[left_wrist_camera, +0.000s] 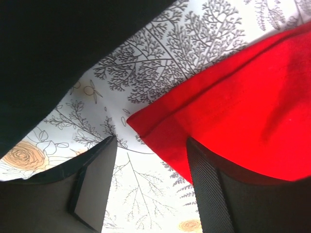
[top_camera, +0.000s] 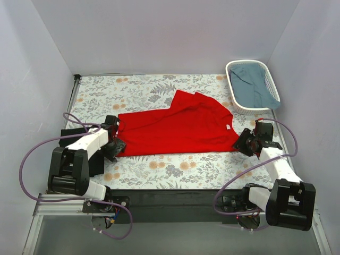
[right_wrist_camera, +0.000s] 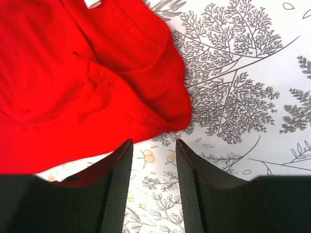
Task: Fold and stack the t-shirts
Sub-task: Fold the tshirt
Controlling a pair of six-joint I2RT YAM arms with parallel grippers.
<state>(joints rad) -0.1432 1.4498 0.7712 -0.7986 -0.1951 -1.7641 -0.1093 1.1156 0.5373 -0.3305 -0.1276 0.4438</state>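
Note:
The red t-shirt (top_camera: 178, 127) lies spread on the flowered table (top_camera: 133, 87), its white neck label (top_camera: 228, 126) at the right end. My left gripper (top_camera: 118, 140) is open and empty at the shirt's left edge. In the left wrist view (left_wrist_camera: 151, 187) a corner of the red shirt (left_wrist_camera: 252, 97) lies just ahead, beside the right finger (left_wrist_camera: 211, 194). My right gripper (top_camera: 243, 142) is open and empty at the shirt's right end. In the right wrist view (right_wrist_camera: 153, 187) a rounded fold of the red shirt (right_wrist_camera: 73, 97) lies just ahead. A black cloth (top_camera: 68, 134), seemingly the black t-shirt, lies by the left arm and fills the left wrist view's upper left (left_wrist_camera: 48, 53).
A white basket (top_camera: 235, 103) holding a grey-blue cloth (top_camera: 255, 85) stands at the back right. White walls close in the table on three sides. Purple cables loop from both arms near the front edge.

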